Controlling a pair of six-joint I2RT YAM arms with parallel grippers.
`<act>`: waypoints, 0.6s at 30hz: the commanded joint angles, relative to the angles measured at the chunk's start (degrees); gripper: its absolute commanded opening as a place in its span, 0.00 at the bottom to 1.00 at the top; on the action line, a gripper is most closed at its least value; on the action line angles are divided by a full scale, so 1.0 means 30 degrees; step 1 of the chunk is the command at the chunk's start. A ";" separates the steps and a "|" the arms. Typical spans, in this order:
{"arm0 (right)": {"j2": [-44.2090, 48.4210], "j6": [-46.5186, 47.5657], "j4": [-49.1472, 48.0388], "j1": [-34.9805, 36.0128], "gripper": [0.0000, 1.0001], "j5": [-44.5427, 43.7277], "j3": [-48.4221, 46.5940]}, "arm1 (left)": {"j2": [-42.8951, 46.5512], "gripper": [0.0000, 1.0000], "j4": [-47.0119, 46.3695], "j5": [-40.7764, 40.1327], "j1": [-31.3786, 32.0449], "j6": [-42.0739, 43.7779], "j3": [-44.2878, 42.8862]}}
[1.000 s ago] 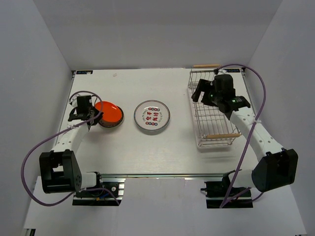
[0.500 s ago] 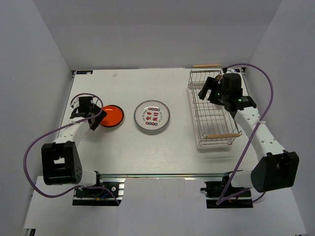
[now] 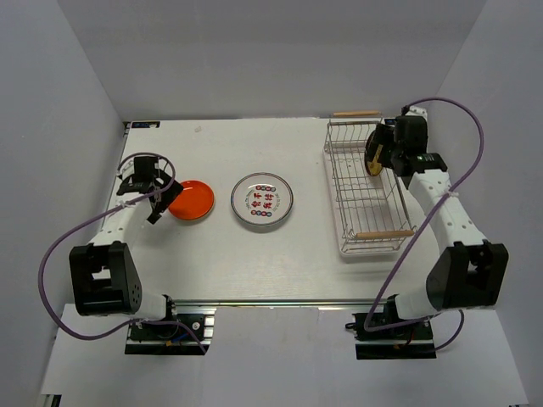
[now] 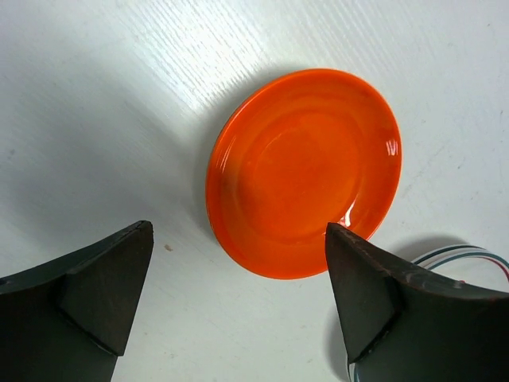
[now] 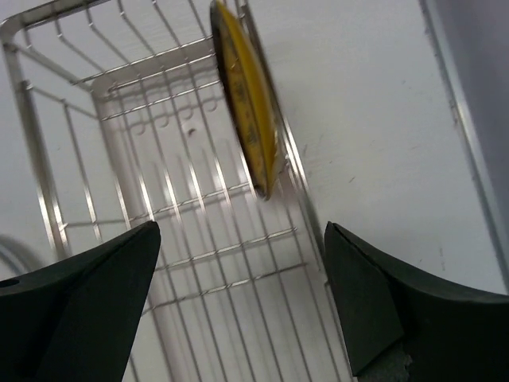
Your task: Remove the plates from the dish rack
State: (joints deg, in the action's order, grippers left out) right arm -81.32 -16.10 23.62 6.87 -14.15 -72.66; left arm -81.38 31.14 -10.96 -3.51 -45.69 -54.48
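Both sets of jaws stood wide apart and neither had hold of anything. From where I stood, the white table (image 3: 254,263) sat inside a plain pale-grey enclosure, with walls rising on three sides and the two arms bolted at its near edge, purple cables looping off them.

On the left side, the left gripper (image 4: 237,239) hung over the red-orange plate (image 4: 302,171). That plate lay flat on the table, showing between and just beyond the two dark fingertips, touched by neither. From above, it lay just to the right of that gripper. A white plate with coloured marks (image 3: 262,201) lay flat near the middle of the table, well apart from both arms.

Over on the right, the dish rack (image 3: 356,246) stood lengthwise, a wooden handle (image 3: 355,114) at its far end and another (image 3: 383,234) at its near end. The yellow-brown plate (image 5: 246,119) stood on edge, tilted, against the rack's right-hand wires near the far end. The right gripper (image 5: 240,235) pointed at it, the plate ahead of the fingertips and clear of them.
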 commanded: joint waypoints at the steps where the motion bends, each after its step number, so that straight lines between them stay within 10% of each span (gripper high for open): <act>1: -0.1484 0.3105 -0.1248 -0.0299 0.89 -0.1990 -0.1470 | 0.0234 0.98 0.1340 -0.0888 0.0144 0.0463 -0.1319; 18: -0.7638 0.7125 -0.2104 -0.0505 0.53 -0.0907 -0.6890 | 0.2928 0.98 0.0959 0.0724 0.0320 0.2135 -0.1879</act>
State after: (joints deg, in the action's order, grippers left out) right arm -103.33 3.64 17.67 5.63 -16.03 -89.45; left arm -74.48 33.47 -8.16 -2.76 -40.25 -57.82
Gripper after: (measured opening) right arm 0.534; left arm 0.981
